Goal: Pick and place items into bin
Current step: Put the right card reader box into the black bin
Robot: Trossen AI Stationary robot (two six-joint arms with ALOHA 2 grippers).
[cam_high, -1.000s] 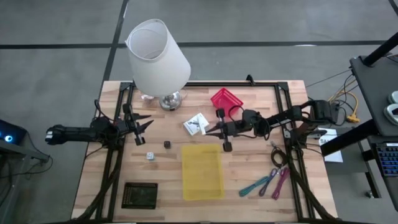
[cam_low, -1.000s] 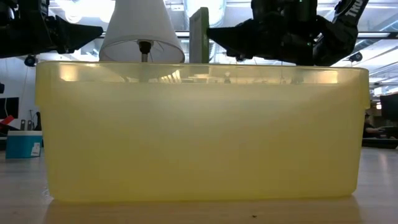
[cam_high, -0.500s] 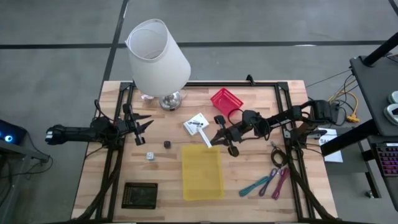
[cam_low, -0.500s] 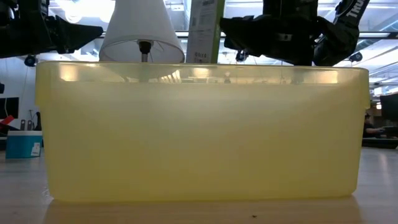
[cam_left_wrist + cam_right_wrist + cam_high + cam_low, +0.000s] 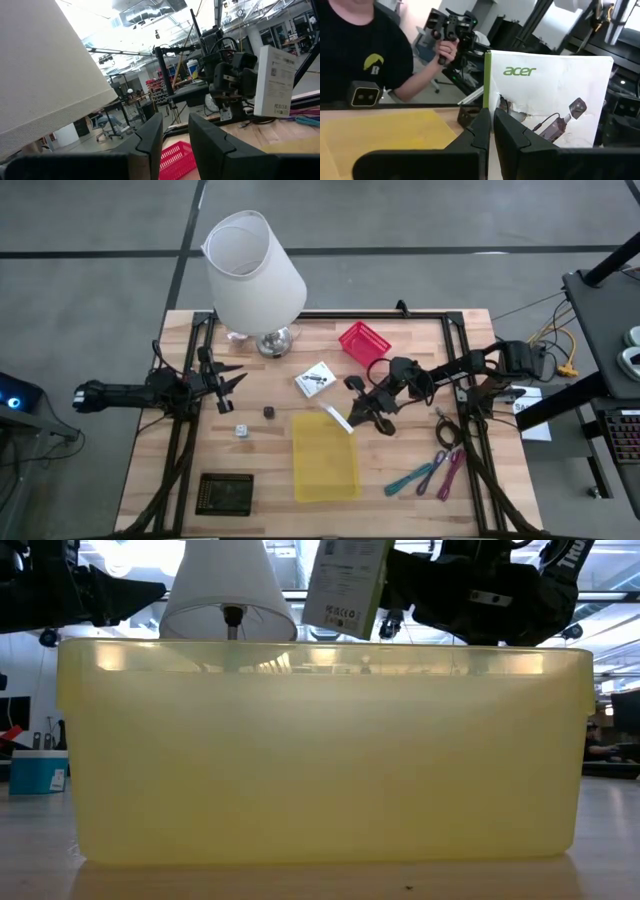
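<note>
From above, a wooden surface [image 5: 400, 500] carries a yellow bin [image 5: 325, 458] near its middle. The right gripper [image 5: 352, 420] hangs at the bin's upper right corner, its arm reaching in from the right side, bent and angled down. It holds a thin white box [image 5: 337, 418] edge-up over the bin's rim. A white card [image 5: 316, 379] lies flat on the surface, just beyond the bin. Two tiny cubes, one dark [image 5: 269, 412] and one white [image 5: 241, 431], sit left of the bin. Teal [image 5: 410, 478] and pink-purple strips [image 5: 450, 472] and a black coiled cable [image 5: 446, 430] lie to the right. The left gripper [image 5: 228, 380] waits well to the left, beside a large white lamp [image 5: 254, 272], arm level and outstretched.

At table height, the bin's translucent wall fills the picture, and the box dangles tilted just above its rim.

From the left wrist, that arm's own jaws stand slightly parted with nothing between them; the box shows across the surface, upright in the other gripper.

From the right wrist, the jaws are pinched shut on the box's green edge. A person stands beyond the surface.

The step in hand looks like carrying the box over the bin. The next move likely calls for centring it above the opening, then parting the jaws to let it drop.
</note>
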